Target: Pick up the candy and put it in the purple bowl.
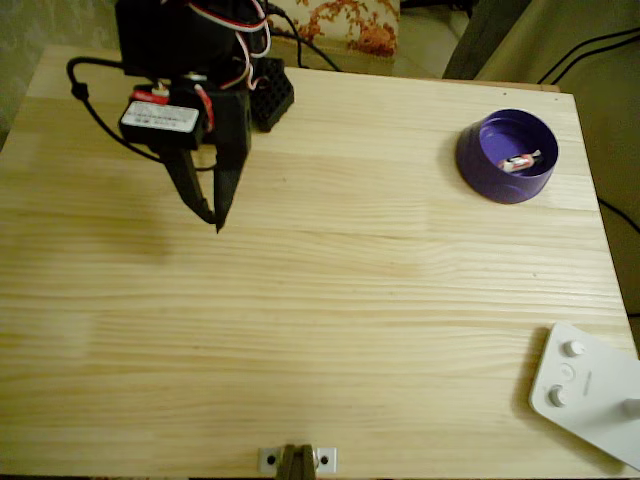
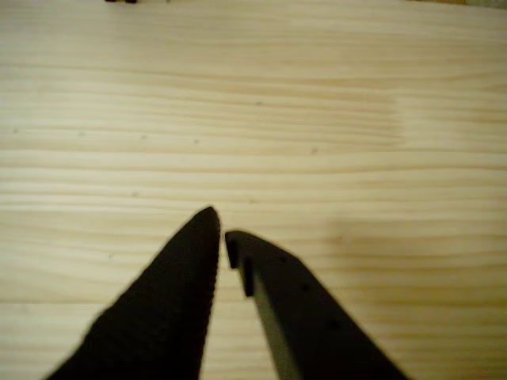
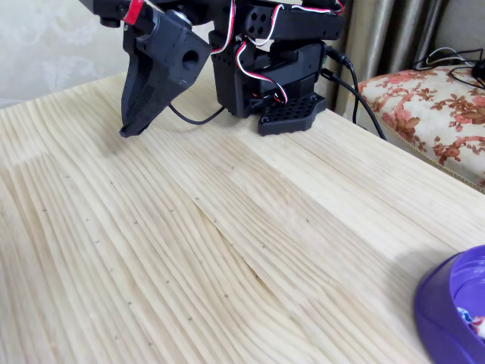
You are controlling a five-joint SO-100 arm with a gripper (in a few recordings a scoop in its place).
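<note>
Jaws (image 2: 223,223) sat nearly closed in the wrist view, tips a sliver apart with nothing between them, only bare pine table (image 2: 253,103) under and ahead of them. No wrapper, no bowl in front of the tips. From overhead the jaws (image 1: 215,218) pointed down at empty boards, close to the arm's base, gripping nothing and touching nothing as far as could be told; in the fixed view they hung just above the wood (image 3: 130,130).

Farther off, well apart from the jaws and away to their side across the table, stood the purple bowl (image 1: 478,160). And the candy (image 1: 520,160) lay inside it, white wrapper with a red mark, resting on the bowl's floor. The job looked finished by that evidence. Beyond the bowl, at the table's corner, sat a white device with round knobs (image 1: 590,395).

Risk from here? Slim, but real: a needless sweep back toward the bowl could clip its wall (image 3: 439,303) and slide the light plastic, or tip the candy out. A low drop of the tips might also scrape the table.
</note>
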